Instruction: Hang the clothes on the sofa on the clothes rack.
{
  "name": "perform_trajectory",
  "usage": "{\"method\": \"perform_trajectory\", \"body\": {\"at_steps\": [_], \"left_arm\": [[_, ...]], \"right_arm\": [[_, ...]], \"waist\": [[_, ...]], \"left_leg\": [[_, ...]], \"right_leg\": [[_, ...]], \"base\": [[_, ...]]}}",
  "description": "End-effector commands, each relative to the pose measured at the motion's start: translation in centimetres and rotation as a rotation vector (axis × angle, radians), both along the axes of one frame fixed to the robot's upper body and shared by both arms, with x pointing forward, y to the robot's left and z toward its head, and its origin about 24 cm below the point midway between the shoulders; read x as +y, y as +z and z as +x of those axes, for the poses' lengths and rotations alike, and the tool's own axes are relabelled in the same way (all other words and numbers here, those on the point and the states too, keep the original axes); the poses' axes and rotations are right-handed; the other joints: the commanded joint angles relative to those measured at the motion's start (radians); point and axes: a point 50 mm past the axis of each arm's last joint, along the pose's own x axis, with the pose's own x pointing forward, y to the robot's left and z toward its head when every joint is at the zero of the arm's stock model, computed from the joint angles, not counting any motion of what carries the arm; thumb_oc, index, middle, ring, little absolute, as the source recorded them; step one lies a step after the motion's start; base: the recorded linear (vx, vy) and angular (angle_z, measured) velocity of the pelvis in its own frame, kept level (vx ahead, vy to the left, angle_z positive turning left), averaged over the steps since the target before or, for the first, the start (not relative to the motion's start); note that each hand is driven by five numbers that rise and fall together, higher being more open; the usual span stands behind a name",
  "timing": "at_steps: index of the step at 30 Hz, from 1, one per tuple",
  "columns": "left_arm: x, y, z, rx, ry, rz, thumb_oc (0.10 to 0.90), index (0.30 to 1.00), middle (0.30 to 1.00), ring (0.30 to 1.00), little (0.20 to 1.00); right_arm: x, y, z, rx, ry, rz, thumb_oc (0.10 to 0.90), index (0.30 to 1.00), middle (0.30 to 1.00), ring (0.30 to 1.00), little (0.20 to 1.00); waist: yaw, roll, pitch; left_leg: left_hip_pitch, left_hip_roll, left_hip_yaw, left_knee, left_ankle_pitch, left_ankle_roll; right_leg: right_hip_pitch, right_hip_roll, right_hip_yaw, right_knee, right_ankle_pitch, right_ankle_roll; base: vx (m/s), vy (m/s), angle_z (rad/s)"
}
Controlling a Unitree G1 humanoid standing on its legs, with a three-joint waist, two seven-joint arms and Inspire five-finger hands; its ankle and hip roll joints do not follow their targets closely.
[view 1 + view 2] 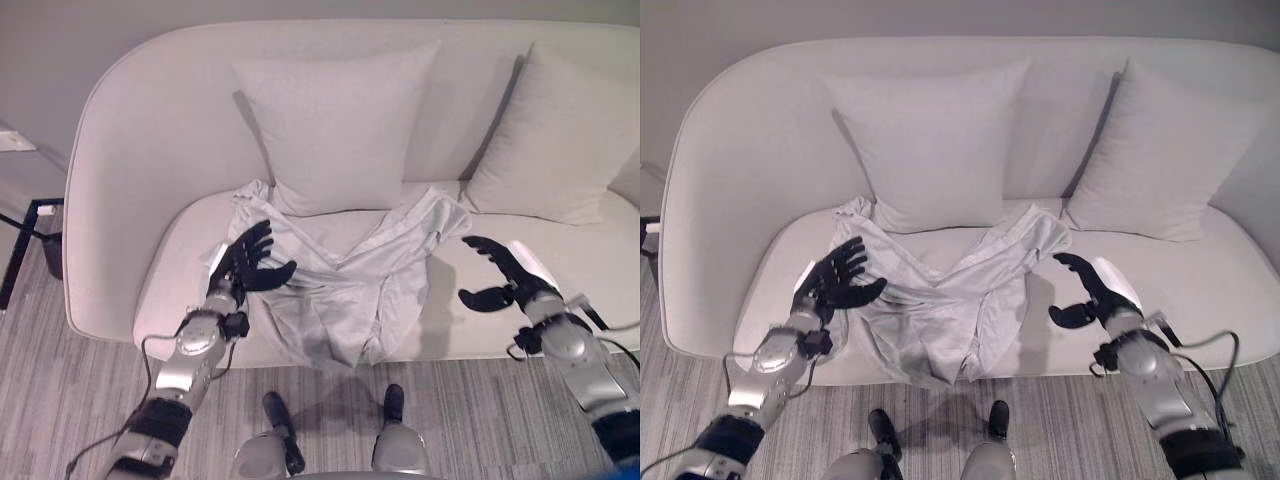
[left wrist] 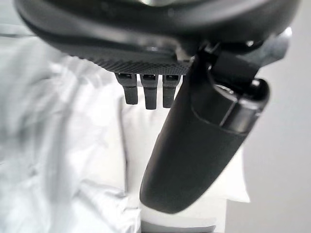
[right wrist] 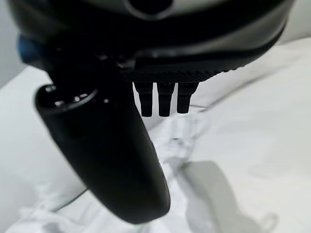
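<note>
A pale grey garment (image 1: 345,275) lies crumpled on the seat of the white sofa (image 1: 120,180), its lower part hanging over the front edge. My left hand (image 1: 245,262) hovers open at the garment's left side, fingers spread above the cloth (image 2: 53,145). My right hand (image 1: 505,275) is open above the seat a little right of the garment (image 3: 189,160), holding nothing.
Two white cushions lean on the sofa back, one (image 1: 335,125) right behind the garment, one (image 1: 560,135) at the right. A dark-framed side table (image 1: 25,225) stands left of the sofa. Striped grey carpet (image 1: 60,400) lies in front.
</note>
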Motion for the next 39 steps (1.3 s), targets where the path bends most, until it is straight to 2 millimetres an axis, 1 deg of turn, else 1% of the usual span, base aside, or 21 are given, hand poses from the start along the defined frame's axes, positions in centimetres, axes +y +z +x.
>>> {"method": "perform_trajectory", "body": {"at_steps": [1,2,5,6,7,9,10,11,13,17,18,19,20,21,23,26,29,34,37,38,39], "left_arm": [[-3.3,11.3,3.1,-0.496,-0.118,0.26,0.8,0.9,0.9,0.9,0.9],[-3.4,12.3,3.5,-0.528,-0.112,0.307,0.8,0.9,0.9,0.9,0.9],[-3.3,15.8,4.7,-0.648,-0.075,0.583,0.8,0.9,0.9,0.9,0.9],[-3.3,16.8,5.1,-0.683,-0.059,0.673,0.8,0.9,0.9,0.9,0.9],[-3.3,16.9,5.1,-0.687,-0.056,0.674,0.8,0.9,0.9,0.9,0.9],[-3.1,19.0,5.6,-0.762,-0.015,0.836,0.8,0.9,0.9,0.9,0.9],[-2.4,20.4,6.0,-0.792,0.046,0.932,0.8,0.9,0.9,0.9,0.9],[-2.4,20.5,6.0,-0.795,0.05,0.931,0.8,0.9,0.9,0.9,0.9],[-1.8,22.1,6.2,-0.839,0.103,1.029,0.8,0.9,0.9,0.9,0.9],[-0.8,24.5,6.3,-0.878,0.19,1.095,0.8,0.9,0.9,0.9,0.9],[-0.1,25.3,6.3,-0.889,0.234,1.162,0.8,0.9,0.9,0.9,0.9],[-0.1,25.3,6.3,-0.889,0.234,1.161,0.8,0.9,0.9,0.9,0.9],[0.0,25.7,6.4,-0.898,0.249,1.197,0.8,0.9,0.9,0.9,0.9],[0.6,26.4,6.2,-0.908,0.275,1.24,0.8,0.9,0.9,0.9,0.9],[0.8,26.7,6.1,-0.912,0.288,1.254,0.8,0.9,0.9,0.9,0.9],[2.3,27.7,5.8,-0.91,0.356,1.273,0.8,0.9,0.9,0.9,0.9],[3.3,27.9,5.6,-0.895,0.384,1.313,0.8,0.9,0.9,0.9,0.9],[4.7,28.4,5.2,-0.877,0.406,1.404,0.8,0.9,0.9,0.9,0.9],[5.7,28.1,4.8,-0.848,0.413,1.44,0.8,0.9,0.9,0.9,0.9],[5.7,28.1,4.8,-0.847,0.411,1.441,0.8,0.9,0.9,0.9,0.9],[5.9,27.9,4.7,-0.848,0.409,1.439,0.8,0.9,0.9,0.9,0.9]], "right_arm": [[-0.1,10.9,3.4,-0.37,0.044,-0.149,0.8,0.9,0.9,0.9,0.9],[0.1,11.8,3.9,-0.392,0.046,-0.162,0.8,0.9,0.9,0.9,0.9],[0.9,14.7,5.1,-0.431,0.082,-0.257,0.8,0.9,0.9,0.9,0.9],[1.2,15.3,5.3,-0.441,0.092,-0.279,0.8,0.9,0.9,0.9,0.9],[1.2,15.4,5.4,-0.445,0.093,-0.279,0.8,0.9,0.9,0.9,0.9],[2.1,17.5,6.0,-0.488,0.121,-0.32,0.8,0.9,0.9,0.9,0.9],[2.9,18.9,6.3,-0.509,0.146,-0.367,0.8,0.9,0.9,0.9,0.9],[3.0,19.0,6.4,-0.512,0.148,-0.369,0.8,0.9,0.9,0.9,0.9],[3.4,20.3,6.8,-0.537,0.155,-0.387,0.8,0.9,0.9,0.9,0.9],[4.6,22.1,7.1,-0.563,0.19,-0.408,0.8,0.9,0.9,0.9,0.9],[4.9,22.1,7.2,-0.555,0.209,-0.423,0.8,0.9,0.9,0.9,0.9],[4.9,22.1,7.2,-0.555,0.209,-0.423,0.8,0.9,0.9,0.9,0.9],[5.2,22.4,7.2,-0.558,0.217,-0.429,0.8,0.9,0.9,0.9,0.9],[5.4,22.6,7.3,-0.561,0.224,-0.462,0.8,0.9,0.9,0.9,0.9],[5.6,23.0,7.3,-0.569,0.222,-0.483,0.8,0.9,0.9,0.9,0.9],[5.4,23.2,7.4,-0.584,0.205,-0.475,0.8,0.9,0.9,0.9,0.9],[5.2,22.8,7.3,-0.576,0.206,-0.484,0.8,0.9,0.9,0.9,0.9],[4.2,21.7,7.4,-0.528,0.186,-0.462,0.8,0.9,0.9,0.9,0.9],[3.7,20.4,7.2,-0.469,0.199,-0.471,0.8,0.9,0.9,0.9,0.9],[3.7,20.3,7.2,-0.468,0.198,-0.471,0.8,0.9,0.9,0.9,0.9],[3.5,19.8,7.1,-0.445,0.201,-0.474,0.8,0.9,0.9,0.9,0.9]], "waist": [[0.021,-0.066,0.072],[0.019,-0.068,0.082],[0.014,-0.066,0.099],[0.008,-0.064,0.1],[0.006,-0.063,0.1],[0.003,-0.059,0.108],[0.001,-0.056,0.116],[-0.001,-0.055,0.116],[-0.001,-0.049,0.125],[-0.004,-0.038,0.142],[-0.006,-0.029,0.144],[-0.006,-0.029,0.144],[-0.009,-0.028,0.147],[-0.008,-0.023,0.15],[-0.007,-0.021,0.152],[-0.003,-0.01,0.16],[-0.003,-0.005,0.167],[-0.001,0.005,0.179],[0.0,0.009,0.185],[0.001,0.009,0.184],[0.001,0.01,0.185]], "left_leg": [[-0.054,0.102,-0.03,0.126,-0.111,-0.079],[-0.075,0.114,-0.033,0.135,-0.104,-0.085],[-0.139,0.149,-0.043,0.141,-0.069,-0.111],[-0.159,0.157,-0.047,0.141,-0.061,-0.117],[-0.162,0.158,-0.048,0.142,-0.061,-0.117],[-0.21,0.177,-0.056,0.145,-0.042,-0.131],[-0.249,0.188,-0.063,0.152,-0.029,-0.139],[-0.252,0.189,-0.064,0.154,-0.029,-0.139],[-0.291,0.197,-0.071,0.16,-0.019,-0.146],[-0.349,0.205,-0.079,0.171,-0.008,-0.153],[-0.371,0.201,-0.083,0.171,-0.004,-0.153],[-0.372,0.201,-0.083,0.171,-0.005,-0.153],[-0.388,0.201,-0.085,0.176,-0.003,-0.155],[-0.41,0.2,-0.088,0.18,-0.004,-0.157],[-0.424,0.198,-0.092,0.187,-0.005,-0.157],[-0.462,0.199,-0.101,0.203,-0.008,-0.158],[-0.48,0.199,-0.108,0.214,-0.012,-0.157],[-0.503,0.2,-0.113,0.223,-0.013,-0.157],[-0.512,0.202,-0.118,0.227,-0.013,-0.156],[-0.513,0.202,-0.119,0.228,-0.014,-0.156],[-0.514,0.203,-0.122,0.23,-0.014,-0.156]], "right_leg": [[-0.01,-0.114,-0.056,0.026,0.051,0.054],[-0.024,-0.107,-0.053,0.021,0.054,0.052],[-0.075,-0.082,-0.061,0.002,0.049,0.052],[-0.094,-0.075,-0.061,-0.001,0.046,0.053],[-0.097,-0.074,-0.061,0.0,0.047,0.053],[-0.144,-0.06,-0.059,-0.003,0.049,0.054],[-0.178,-0.053,-0.054,-0.003,0.05,0.054],[-0.181,-0.053,-0.054,-0.003,0.05,0.054],[-0.215,-0.048,-0.052,-0.003,0.055,0.054],[-0.265,-0.044,-0.048,-0.003,0.07,0.054],[-0.288,-0.049,-0.045,-0.003,0.079,0.054],[-0.289,-0.049,-0.045,-0.003,0.079,0.054],[-0.297,-0.052,-0.048,-0.002,0.083,0.054],[-0.318,-0.055,-0.046,-0.001,0.088,0.054],[-0.329,-0.056,-0.044,-0.001,0.09,0.054],[-0.357,-0.055,-0.044,0.001,0.095,0.054],[-0.365,-0.056,-0.044,0.004,0.095,0.054],[-0.378,-0.062,-0.049,0.007,0.102,0.054],[-0.384,-0.065,-0.052,0.012,0.1,0.054],[-0.384,-0.065,-0.053,0.012,0.1,0.054],[-0.383,-0.065,-0.055,0.013,0.098,0.054]], "base": [[-0.12,-0.168,0.14],[-0.12,-0.182,0.18],[-0.09,-0.127,0.03],[-0.06,-0.068,-0.08],[-0.06,-0.06,-0.06],[-0.08,-0.08,-0.06],[-0.07,-0.065,-0.05],[-0.06,-0.039,-0.11],[-0.04,-0.014,-0.13],[-0.01,0.003,-0.08],[0.0,0.0,0.0],[0.0,0.022,0.11],[0.0,0.023,0.31],[0.0,0.024,0.35],[0.01,0.032,-0.04],[0.01,0.026,-0.29],[0.02,0.014,-0.07],[0.01,0.021,0.12],[0.01,0.009,0.02],[0.0,0.0,0.0],[0.01,-0.001,0.04]]}}
